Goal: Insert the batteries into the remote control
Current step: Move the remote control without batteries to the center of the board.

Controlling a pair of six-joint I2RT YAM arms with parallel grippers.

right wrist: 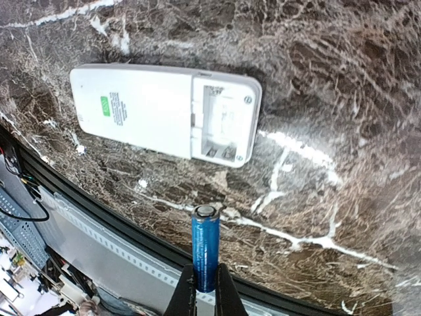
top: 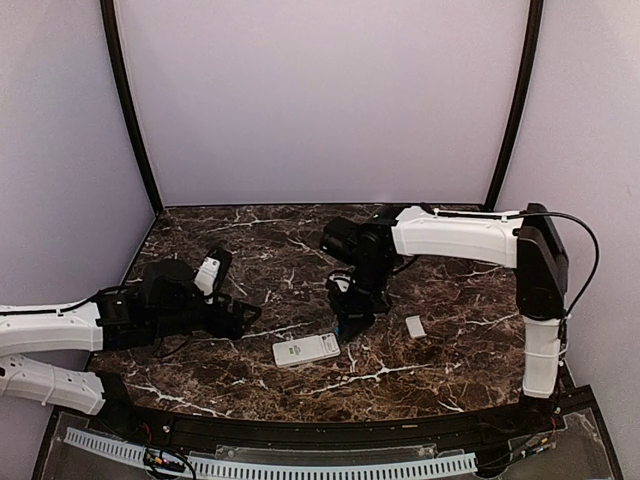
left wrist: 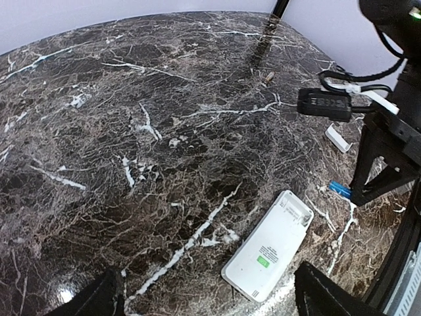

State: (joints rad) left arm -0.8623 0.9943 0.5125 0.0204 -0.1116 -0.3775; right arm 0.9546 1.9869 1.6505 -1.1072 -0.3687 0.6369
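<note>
Reaching steeply down, the right claw (right wrist: pixel 202 293) pinches a blue battery (right wrist: pixel 204 247) near the remote control (right wrist: pixel 164 113).

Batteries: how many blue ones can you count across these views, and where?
1. The battery is pinched in the right gripper, held near the open, empty-looking compartment of the remote control. Others may be hidden from view.
</note>
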